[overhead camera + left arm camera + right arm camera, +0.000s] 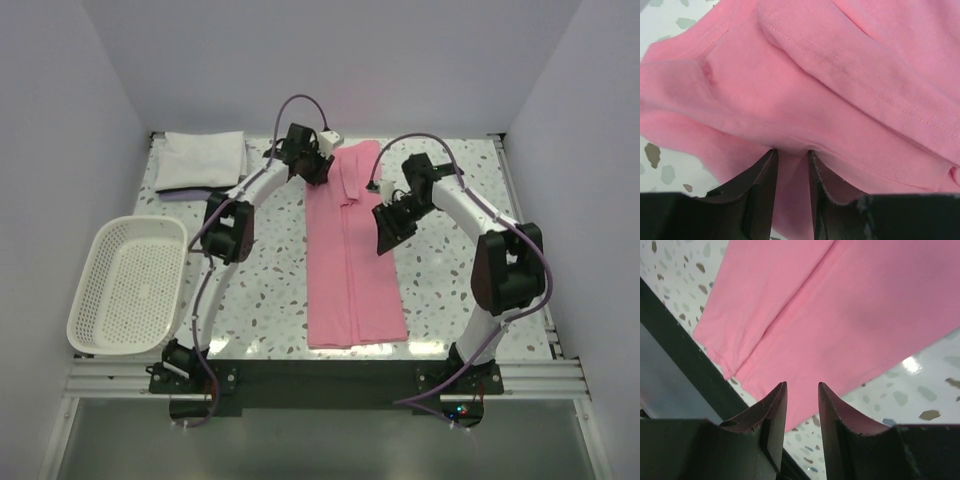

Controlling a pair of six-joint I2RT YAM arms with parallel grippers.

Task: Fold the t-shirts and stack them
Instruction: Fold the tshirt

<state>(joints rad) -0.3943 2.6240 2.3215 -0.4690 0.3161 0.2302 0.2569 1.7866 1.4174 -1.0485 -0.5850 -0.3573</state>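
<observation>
Centrally, soft pink t-shirt, long folded strip.

From high above the near edge, we look down on the whole counter. Our two wrist cameras sit close over the pink shirt, which all three views share.

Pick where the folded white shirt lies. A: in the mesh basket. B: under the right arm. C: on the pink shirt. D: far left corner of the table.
D: the white shirt lies in the far left corner, clear of the basket and the pink shirt.
</observation>
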